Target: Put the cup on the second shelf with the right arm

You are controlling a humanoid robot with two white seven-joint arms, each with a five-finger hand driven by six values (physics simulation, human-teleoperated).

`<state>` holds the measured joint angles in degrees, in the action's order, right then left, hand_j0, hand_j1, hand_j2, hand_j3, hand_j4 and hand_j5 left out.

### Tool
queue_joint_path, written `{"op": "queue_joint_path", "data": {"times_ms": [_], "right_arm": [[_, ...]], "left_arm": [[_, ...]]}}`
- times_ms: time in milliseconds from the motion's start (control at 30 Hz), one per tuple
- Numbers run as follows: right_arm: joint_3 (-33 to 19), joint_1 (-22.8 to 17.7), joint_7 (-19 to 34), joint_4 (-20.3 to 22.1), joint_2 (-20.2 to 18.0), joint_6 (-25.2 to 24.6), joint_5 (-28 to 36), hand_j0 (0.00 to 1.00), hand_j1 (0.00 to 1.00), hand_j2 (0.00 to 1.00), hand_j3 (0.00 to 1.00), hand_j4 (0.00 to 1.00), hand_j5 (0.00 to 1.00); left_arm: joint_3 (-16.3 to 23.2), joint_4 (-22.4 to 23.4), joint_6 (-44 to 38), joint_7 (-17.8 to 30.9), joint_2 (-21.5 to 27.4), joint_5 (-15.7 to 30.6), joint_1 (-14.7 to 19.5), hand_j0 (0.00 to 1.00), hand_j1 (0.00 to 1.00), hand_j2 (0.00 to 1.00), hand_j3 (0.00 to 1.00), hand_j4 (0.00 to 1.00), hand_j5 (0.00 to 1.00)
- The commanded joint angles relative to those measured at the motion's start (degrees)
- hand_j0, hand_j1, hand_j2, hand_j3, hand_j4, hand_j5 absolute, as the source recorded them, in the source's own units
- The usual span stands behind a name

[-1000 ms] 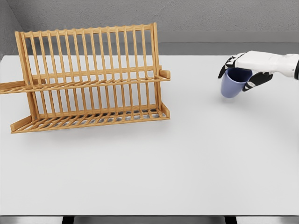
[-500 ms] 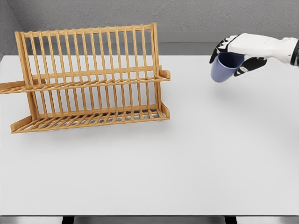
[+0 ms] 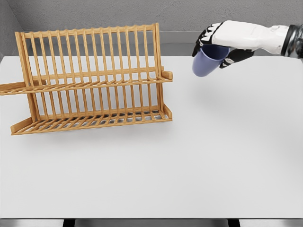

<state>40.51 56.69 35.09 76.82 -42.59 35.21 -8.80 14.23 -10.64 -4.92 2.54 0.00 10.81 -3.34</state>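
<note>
A blue cup (image 3: 206,62) is held above the white table (image 3: 199,156) by the right hand (image 3: 218,41), whose fingers are curled over the rim from above; the cup is tilted, its base pointing down and to the left. Much of the rim is covered by the hand, and no handle can be made out. The arm is cut off at the picture's right edge. The cup is carried clear of the tabletop, to the right of the wooden dish rack (image 3: 92,78) and apart from it, near the level of the rack's upper tier (image 3: 94,84). The rack's left end is cut off by the frame. Bare table is seen between rack and cup and across the foreground.
</note>
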Motion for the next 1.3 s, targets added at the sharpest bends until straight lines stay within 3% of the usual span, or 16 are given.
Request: {"op": "queue_joint_path", "data": {"times_ms": [0,800,1267], "right_arm": [[0.0,0.1,-0.1,0.1,0.7,-0.2,0.4,0.65,0.65,0.65,0.65,0.65,0.65],[1.9,4.0,-0.1,2.3,10.1,-0.2,0.3,0.65,0.65,0.65,0.65,0.65,0.65],[6.5,4.4,-0.1,2.0,11.7,-0.2,0.2,0.65,0.65,0.65,0.65,0.65,0.65]], "left_arm": [[0.0,0.0,0.0,0.0,0.0,0.0,0.0,1.00,1.00,1.00,1.00,1.00,1.00],[0.0,0.0,0.0,0.0,0.0,0.0,0.0,1.00,1.00,1.00,1.00,1.00,1.00],[0.0,0.0,0.0,0.0,0.0,0.0,0.0,1.00,1.00,1.00,1.00,1.00,1.00]]}}
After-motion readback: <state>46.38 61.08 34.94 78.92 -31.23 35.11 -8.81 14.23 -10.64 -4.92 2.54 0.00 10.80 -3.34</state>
